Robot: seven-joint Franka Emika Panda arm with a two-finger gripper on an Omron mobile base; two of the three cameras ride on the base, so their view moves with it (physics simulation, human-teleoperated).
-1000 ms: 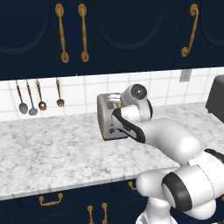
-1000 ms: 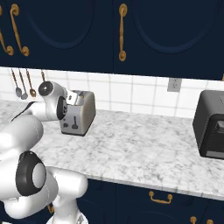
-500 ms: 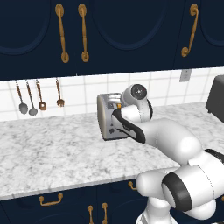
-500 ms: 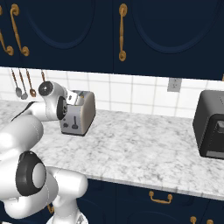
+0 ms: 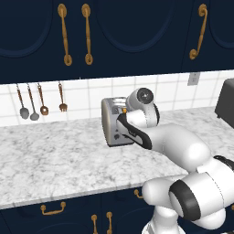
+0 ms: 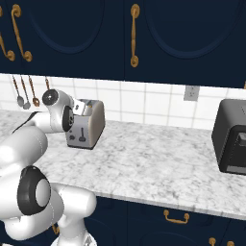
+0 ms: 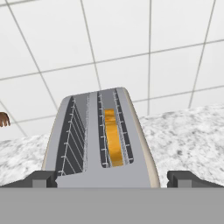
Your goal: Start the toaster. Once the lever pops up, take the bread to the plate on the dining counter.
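The grey-silver toaster stands on the marbled kitchen counter against the tiled wall. Seen from the hand, the toaster runs lengthwise away from me, and the golden bread sits down in its right slot while the left slot holds nothing. My gripper is open wide at the toaster's near end, just above its top, one fingertip on each side of it. From the base, the hand hangs close against the toaster. The plate and the dining counter are out of view.
A black boxy appliance sits at the right end of the counter. Utensils hang on the wall left of the toaster. Navy cabinets with gold handles overhang the counter. Open counter lies between toaster and black appliance.
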